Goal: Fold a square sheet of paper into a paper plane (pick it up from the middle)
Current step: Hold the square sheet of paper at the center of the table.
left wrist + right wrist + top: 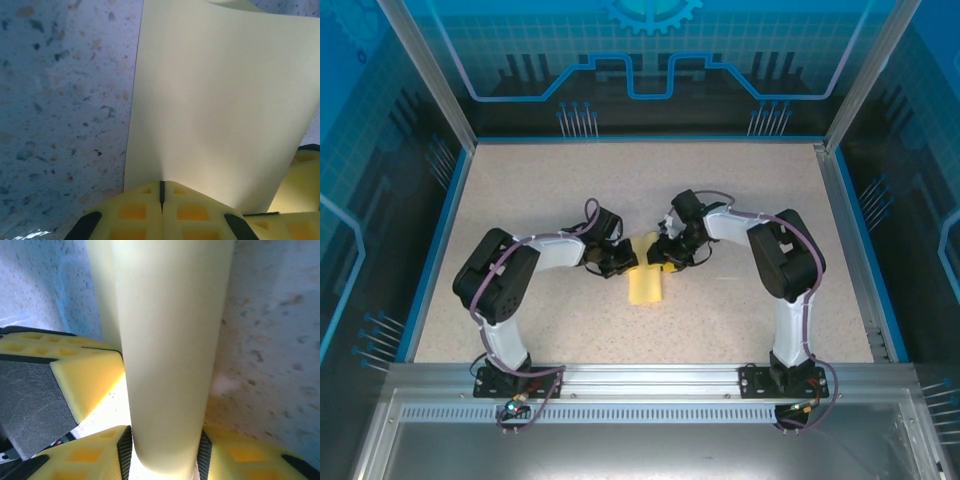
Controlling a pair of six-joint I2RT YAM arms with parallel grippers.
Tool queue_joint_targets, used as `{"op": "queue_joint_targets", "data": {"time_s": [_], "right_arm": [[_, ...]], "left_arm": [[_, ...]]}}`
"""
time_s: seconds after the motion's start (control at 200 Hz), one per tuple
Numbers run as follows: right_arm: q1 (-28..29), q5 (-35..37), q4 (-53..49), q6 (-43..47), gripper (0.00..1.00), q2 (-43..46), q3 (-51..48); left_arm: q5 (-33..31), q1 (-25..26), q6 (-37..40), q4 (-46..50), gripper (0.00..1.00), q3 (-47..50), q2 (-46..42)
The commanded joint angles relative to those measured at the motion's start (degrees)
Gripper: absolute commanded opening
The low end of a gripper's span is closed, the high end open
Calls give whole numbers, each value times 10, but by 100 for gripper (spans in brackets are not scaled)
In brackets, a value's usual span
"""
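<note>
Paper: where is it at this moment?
In the top view the paper sits at the middle of the table, pinched by the left gripper on its left, its curled fold between the fingers of the right gripper.

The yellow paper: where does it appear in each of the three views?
Top external: the yellow paper is near the picture centre.
Left wrist: centre and right, rising from the bottom.
Right wrist: a vertical band through the middle.
Shared landmark: the speckled table.
</note>
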State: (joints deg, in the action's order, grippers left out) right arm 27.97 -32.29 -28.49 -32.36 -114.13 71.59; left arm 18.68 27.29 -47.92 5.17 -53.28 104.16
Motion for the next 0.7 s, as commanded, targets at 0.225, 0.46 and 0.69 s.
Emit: {"op": "queue_joint_targets", "data": {"time_s": [0.225,0.46,0.69], "right_arm": [[39,211,-19,31,66,96,-28],[61,193,-3,33,67,52,-2],[75,202,-1,31,57,19,15]], "left_arm": [[-16,7,22,63,0,-30,15],[-15,8,25,71,0,-37,10],[-13,9,27,75,0,-44,9]]}}
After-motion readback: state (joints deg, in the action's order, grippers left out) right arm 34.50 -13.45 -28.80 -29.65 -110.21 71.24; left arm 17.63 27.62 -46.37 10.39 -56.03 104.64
